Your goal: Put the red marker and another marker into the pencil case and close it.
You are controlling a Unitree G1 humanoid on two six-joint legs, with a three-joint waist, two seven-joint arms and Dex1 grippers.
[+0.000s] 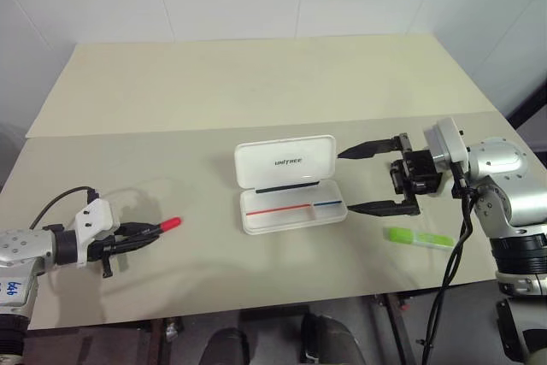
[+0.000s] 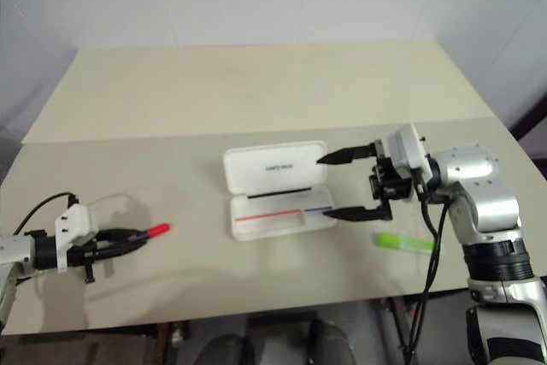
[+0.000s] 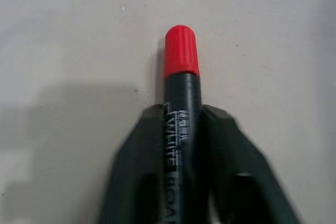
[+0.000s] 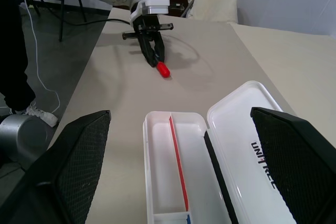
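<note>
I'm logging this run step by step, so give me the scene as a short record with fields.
left pincer: shut on the red marker, red cap sticking out past the fingers
right pincer: open, just right of the case
pencil case: open, lid laid back, tray without markers
green marker: flat on the table, right of the case, untouched
</note>
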